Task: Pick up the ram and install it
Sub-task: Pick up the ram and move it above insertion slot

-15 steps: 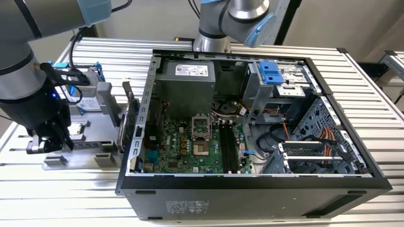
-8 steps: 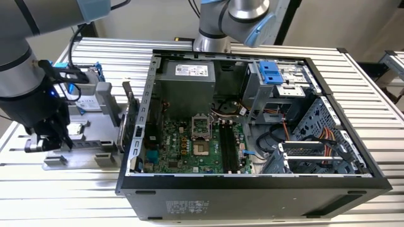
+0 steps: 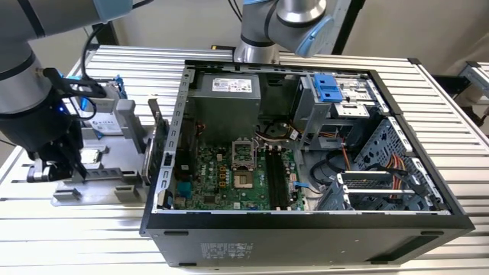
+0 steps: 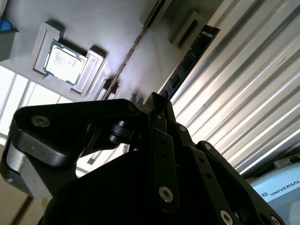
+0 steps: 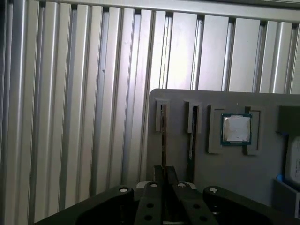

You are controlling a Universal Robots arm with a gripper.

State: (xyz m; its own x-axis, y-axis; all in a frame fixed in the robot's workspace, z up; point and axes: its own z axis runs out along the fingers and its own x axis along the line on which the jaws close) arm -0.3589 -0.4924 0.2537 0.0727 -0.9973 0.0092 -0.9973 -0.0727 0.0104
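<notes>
In the exterior view the gripper [image 3: 55, 171] hangs low over the grey holder [image 3: 77, 196], just beside the CPU chip [image 3: 91, 156] on the side away from the open computer case [image 3: 306, 220]. The memory slots [image 3: 279, 177] on the board inside that case, well apart from the CPU chip, look dark and bare, so I judge that nothing is installed yet.

In the second wrist view the ram [image 4: 187, 61] is held in the gripper, clear of its slot in the holder [image 4: 117, 23], farther from the CPU chip [image 4: 63, 58] than a second stick [image 4: 138, 44] that lies between them. The ram's near end runs straight into the gripper [image 4: 155, 99].

In the first wrist view the order is the same: CPU chip [image 5: 236, 129], second stick [image 5: 192, 136], then the ram [image 5: 162, 136] farthest from the chip, held above the holder [image 5: 243, 173] on the slatted table [image 5: 70, 93]. The gripper [image 5: 165, 168] lines up with the ram, its jaws drawn narrow, nearly together; they pinch the thin board.

By my reading the pick is done: the ram is out of its slot, and carrying and seating remain
</notes>
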